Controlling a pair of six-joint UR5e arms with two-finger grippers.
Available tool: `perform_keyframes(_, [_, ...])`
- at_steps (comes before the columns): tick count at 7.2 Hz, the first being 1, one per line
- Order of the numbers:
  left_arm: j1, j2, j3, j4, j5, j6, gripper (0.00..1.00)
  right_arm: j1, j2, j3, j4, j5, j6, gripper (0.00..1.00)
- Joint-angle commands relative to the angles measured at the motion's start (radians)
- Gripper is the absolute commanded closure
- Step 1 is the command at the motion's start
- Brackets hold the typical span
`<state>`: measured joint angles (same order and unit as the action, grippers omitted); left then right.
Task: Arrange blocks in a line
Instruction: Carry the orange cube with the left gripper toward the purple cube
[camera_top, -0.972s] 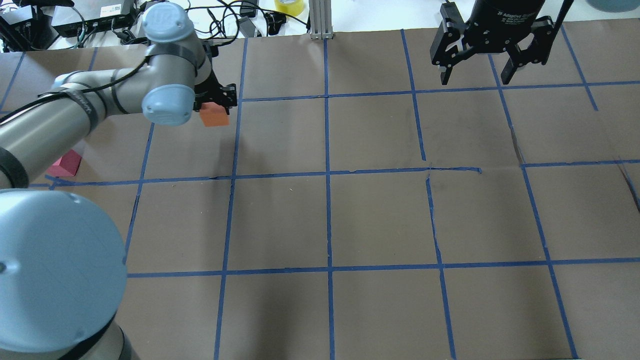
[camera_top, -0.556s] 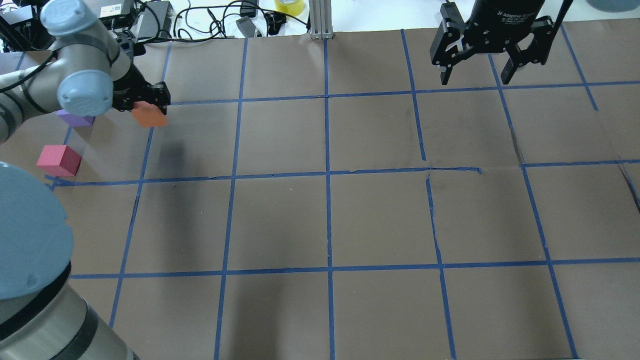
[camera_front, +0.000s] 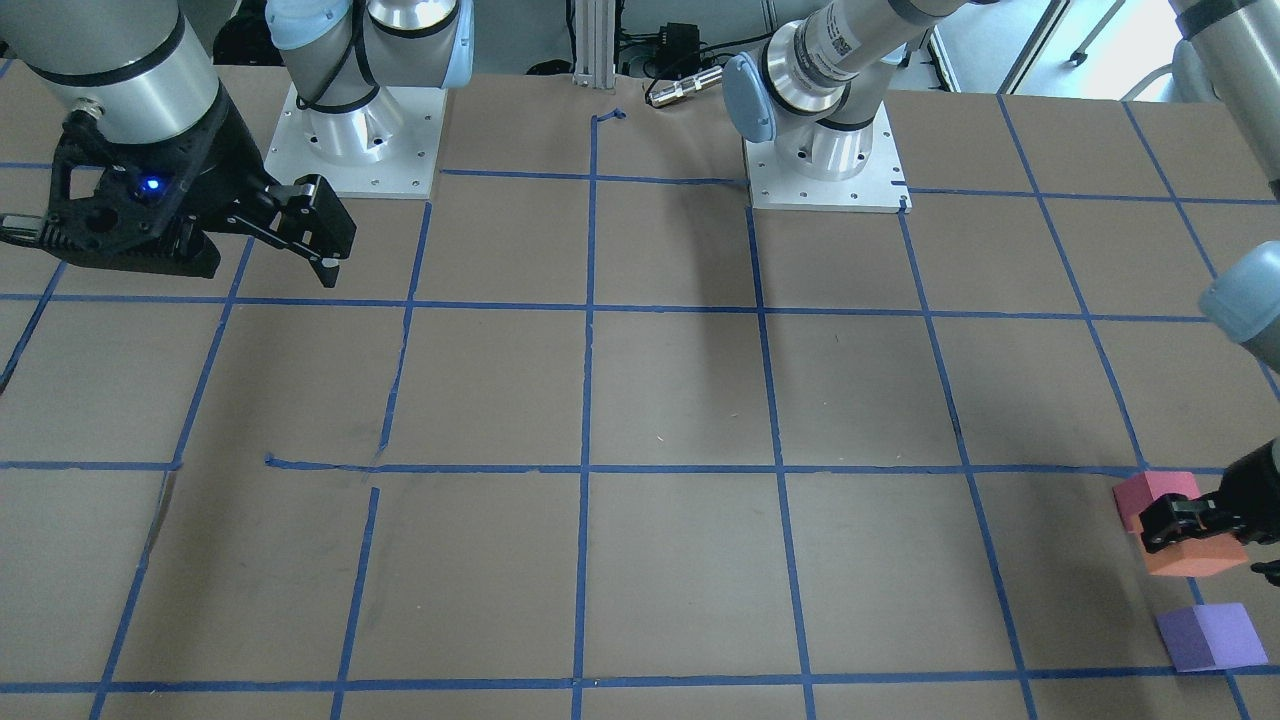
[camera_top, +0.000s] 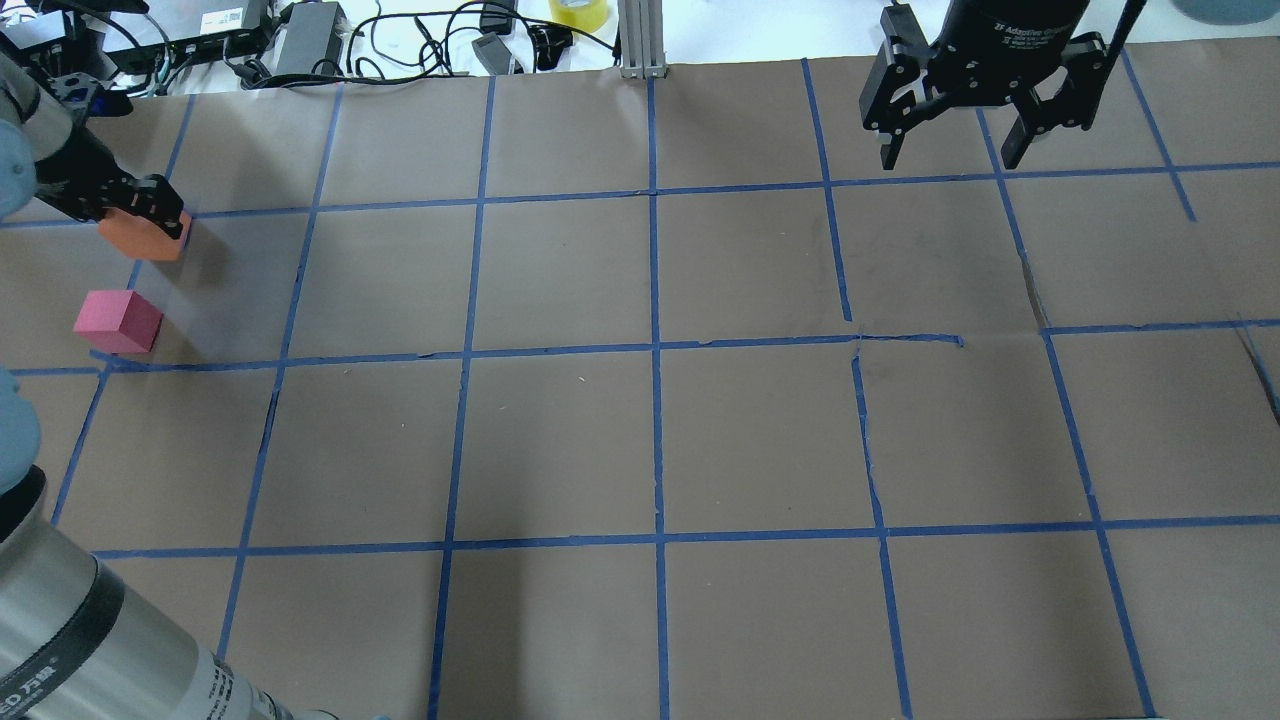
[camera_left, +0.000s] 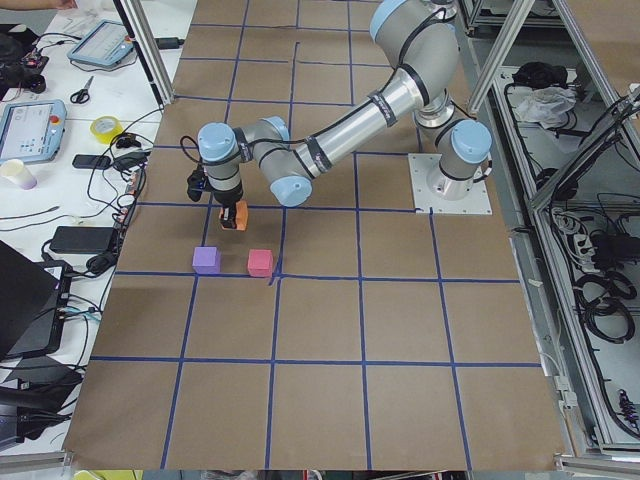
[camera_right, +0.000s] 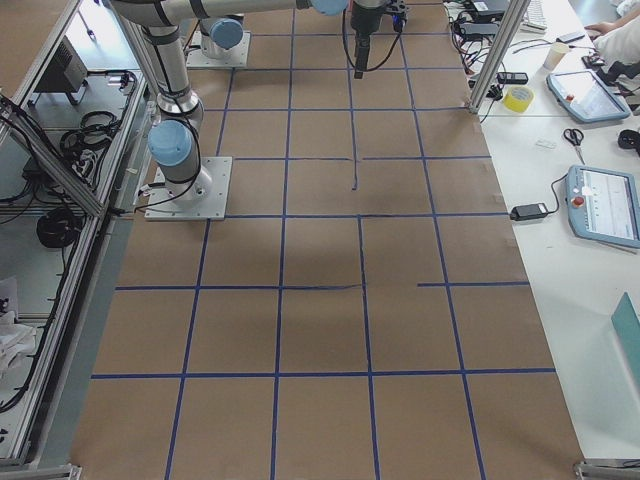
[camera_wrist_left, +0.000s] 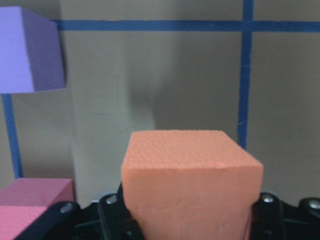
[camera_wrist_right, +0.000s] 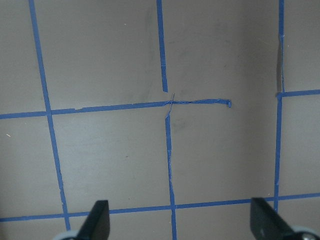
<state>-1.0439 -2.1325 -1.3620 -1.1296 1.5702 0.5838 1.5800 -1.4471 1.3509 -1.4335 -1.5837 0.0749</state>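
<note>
Starting at the far left of my overhead feed, the left gripper (camera_top: 140, 212) is clamped on the orange block (camera_top: 145, 238), jaws pressed against two opposite flat faces. The wrist feed shows the block seated squarely between them. It appears to hang a little above the surface (camera_top: 650, 440), though I cannot be sure of the gap. Just beside it, nearer the robot, the reddish-pink block (camera_top: 118, 322) sits on the surface by a tape crossing. The purple block (camera_front: 1212, 637) is hidden overhead, but the front camera shows it resting on the far side of the orange one, so orange lies between the other two.

These cubes look like matte foam: I judge them very light, a bit squashy, and not slippery. A gentle squeeze at mid-height on parallel faces should do; too much force would likely dent them, and a stray nudge would slide them.

Count: three blocks, one of each colour, and two grippers.

At the far right, the right gripper (camera_top: 950, 160) hangs with jaws spread wide, holding nothing.
</note>
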Motion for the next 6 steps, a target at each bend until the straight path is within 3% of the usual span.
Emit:
perform_keyframes(1, [0.021, -0.029, 0.06, -0.024, -0.002, 0.041, 1.0, 0.0, -0.001, 0.001, -0.001, 0.002, 0.0, 0.0])
perform_keyframes(6, [0.068, -0.119, 0.092, -0.016, 0.007, 0.045, 1.0, 0.0, -0.001, 0.002, -0.002, 0.002, 0.002, 0.0])
